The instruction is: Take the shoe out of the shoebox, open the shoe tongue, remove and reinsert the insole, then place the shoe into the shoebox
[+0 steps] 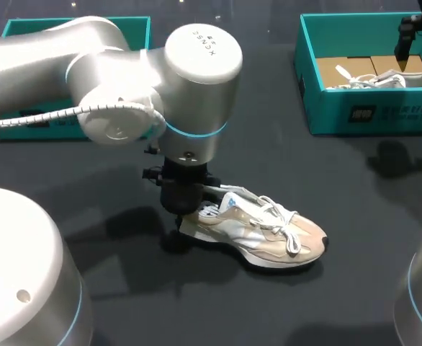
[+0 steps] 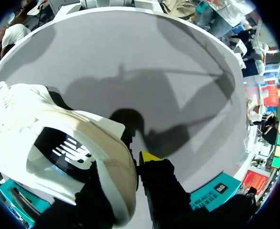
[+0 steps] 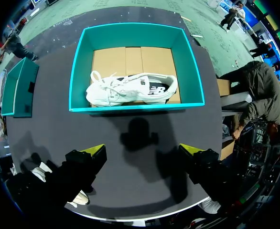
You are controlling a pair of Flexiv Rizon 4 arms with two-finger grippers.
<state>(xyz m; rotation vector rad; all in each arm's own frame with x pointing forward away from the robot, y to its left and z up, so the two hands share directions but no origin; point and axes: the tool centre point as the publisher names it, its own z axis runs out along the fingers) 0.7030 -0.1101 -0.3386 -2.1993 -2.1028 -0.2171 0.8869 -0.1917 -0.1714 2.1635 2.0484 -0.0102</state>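
A beige and white shoe (image 1: 276, 231) is held sole down just above the dark table, toe pointing right. My left gripper (image 1: 188, 216) is at its heel, shut on the heel wall. In the left wrist view one finger is inside the shoe (image 2: 59, 124) and the yellow-tipped finger (image 2: 149, 156) is outside it. The dark insole shows inside the opening. The teal shoebox (image 1: 369, 112) stands at the back right with a second white shoe (image 1: 384, 79) in it. My right gripper (image 3: 142, 152) hangs open over the table in front of that shoebox (image 3: 130, 107), holding nothing.
A teal box lid (image 1: 24, 27) lies at the back left, partly behind my left arm, and shows in the right wrist view as the lid (image 3: 18, 88) beside the box. Bare dark table lies between the shoe and the shoebox.
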